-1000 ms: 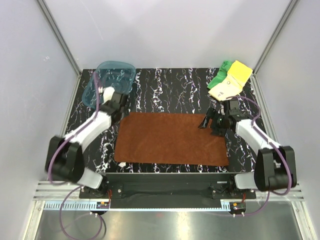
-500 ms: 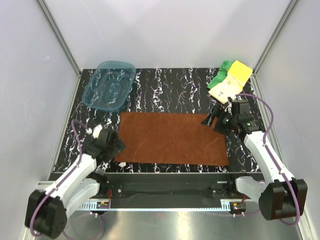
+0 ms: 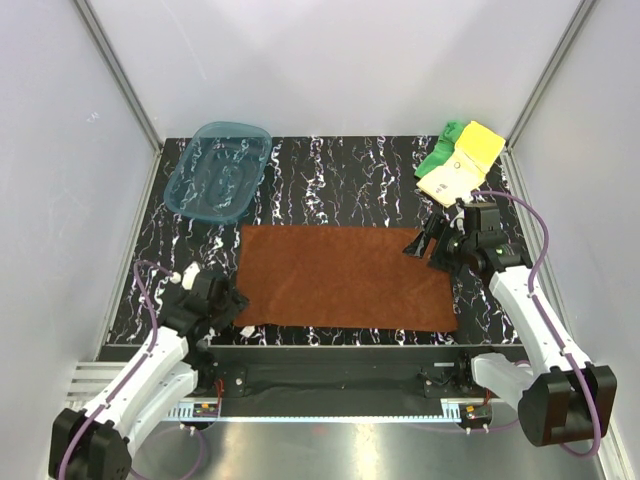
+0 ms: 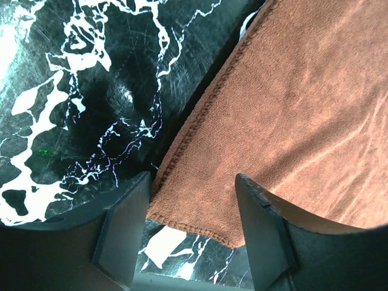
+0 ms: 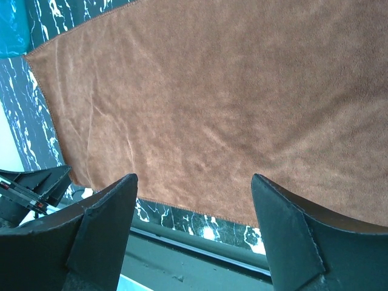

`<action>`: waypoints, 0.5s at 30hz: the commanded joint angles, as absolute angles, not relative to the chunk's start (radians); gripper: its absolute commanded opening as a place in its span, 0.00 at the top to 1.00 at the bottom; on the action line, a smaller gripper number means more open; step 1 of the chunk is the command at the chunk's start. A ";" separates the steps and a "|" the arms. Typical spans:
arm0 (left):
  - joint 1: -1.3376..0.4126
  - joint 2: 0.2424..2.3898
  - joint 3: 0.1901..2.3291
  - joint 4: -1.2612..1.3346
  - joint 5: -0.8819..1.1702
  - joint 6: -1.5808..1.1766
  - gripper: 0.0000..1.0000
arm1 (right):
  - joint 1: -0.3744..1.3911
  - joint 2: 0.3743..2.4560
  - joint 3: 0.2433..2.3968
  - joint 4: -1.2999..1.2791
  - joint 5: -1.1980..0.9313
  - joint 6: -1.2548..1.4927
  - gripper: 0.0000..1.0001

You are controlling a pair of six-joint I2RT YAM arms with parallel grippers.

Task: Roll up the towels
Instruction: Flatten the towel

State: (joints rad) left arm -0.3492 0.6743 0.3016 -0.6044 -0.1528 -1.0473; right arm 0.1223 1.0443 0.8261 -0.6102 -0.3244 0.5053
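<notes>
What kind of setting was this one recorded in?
Most likely a lab test cell: plain white panels and aluminium frame posts box in a black marbled table, with a left arm and right arm bolted at its near edge.

left arm [image 3: 152, 362] extended low, jaws apart | right arm [image 3: 527, 300] reaching forward, jaws wide apart

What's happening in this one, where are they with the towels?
The rust-brown towel lies spread flat on the table, not yet rolled. The left fingers straddle its near-left corner, set apart. The right fingers hover open over its far-right part. The pale yellow towel and green towel sit piled at the far right corner, the teal tray far left.
</notes>
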 commanded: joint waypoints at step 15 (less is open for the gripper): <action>-0.413 0.795 0.405 -0.713 -0.235 -1.032 0.20 | 0.129 0.983 0.857 -0.657 -0.334 0.503 0.17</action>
